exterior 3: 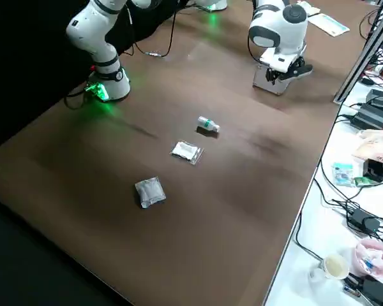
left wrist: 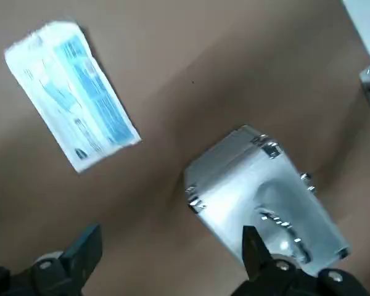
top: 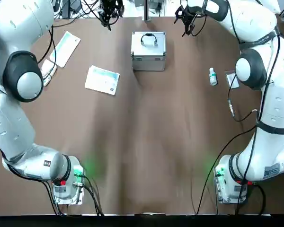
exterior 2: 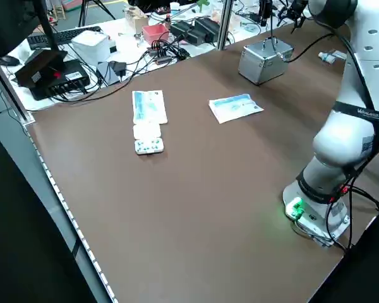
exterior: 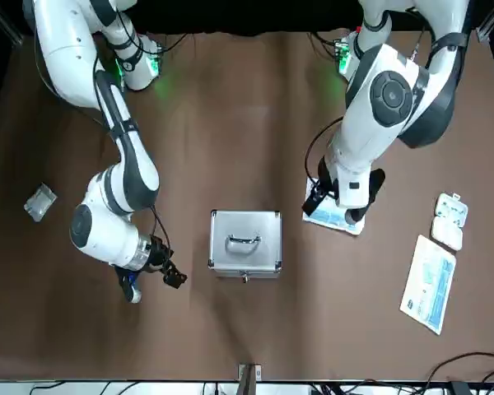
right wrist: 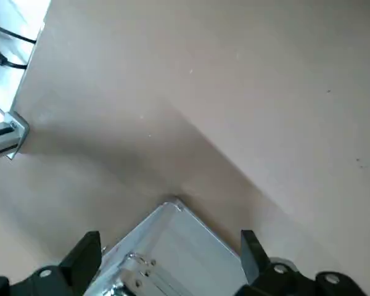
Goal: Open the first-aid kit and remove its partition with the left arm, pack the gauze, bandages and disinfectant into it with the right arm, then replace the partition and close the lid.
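The silver first-aid kit (top: 148, 51) stands shut at the table's far middle, its lid (exterior: 245, 234) down and handle on top; the partition is hidden inside. My left gripper (left wrist: 169, 253) hangs open above the table between the kit and a white-blue printed packet (top: 102, 80). My right gripper (right wrist: 169, 253) hangs open just off the kit's other side (exterior: 171, 278). The disinfectant (top: 212, 76), a tiny white bottle, lies on the right. Near it lie two clear packets, one flat (exterior 3: 186, 152) and one crumpled (exterior 3: 150, 191); I cannot tell gauze from bandages.
A long blue-printed packet (top: 65, 48) and an open white pill case (exterior: 450, 220) lie at the far left. Cables and gear crowd the bench (exterior 2: 145, 38) beyond the far edge. Both arm bases (top: 68, 182) (top: 232, 182) stand at the near edge.
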Controlling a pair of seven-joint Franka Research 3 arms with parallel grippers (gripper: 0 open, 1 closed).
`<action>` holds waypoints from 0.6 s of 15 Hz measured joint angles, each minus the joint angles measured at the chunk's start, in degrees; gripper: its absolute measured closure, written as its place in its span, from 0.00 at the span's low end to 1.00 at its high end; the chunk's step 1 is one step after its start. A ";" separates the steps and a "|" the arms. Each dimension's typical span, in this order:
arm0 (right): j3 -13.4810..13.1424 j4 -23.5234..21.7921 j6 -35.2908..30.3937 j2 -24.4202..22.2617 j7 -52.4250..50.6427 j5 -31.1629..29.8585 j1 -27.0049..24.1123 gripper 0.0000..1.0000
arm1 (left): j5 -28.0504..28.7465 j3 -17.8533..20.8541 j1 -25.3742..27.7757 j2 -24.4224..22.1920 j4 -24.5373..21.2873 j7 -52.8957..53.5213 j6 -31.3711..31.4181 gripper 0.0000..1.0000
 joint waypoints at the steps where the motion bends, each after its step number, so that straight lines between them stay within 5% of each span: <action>1: 0.05 0.04 0.56 0.57 0.64 0.73 0.06 0.00 | 0.00 0.04 -0.74 0.59 0.11 -3.48 1.44 0.00; 6: 0.11 1.52 2.50 4.82 7.37 7.14 0.27 0.00 | 0.11 0.50 -5.17 4.16 2.80 -19.54 4.08 0.00; 9: 0.29 1.93 2.49 6.62 9.26 7.32 1.12 0.00 | 0.54 4.70 -10.36 6.64 4.57 -28.04 4.41 0.00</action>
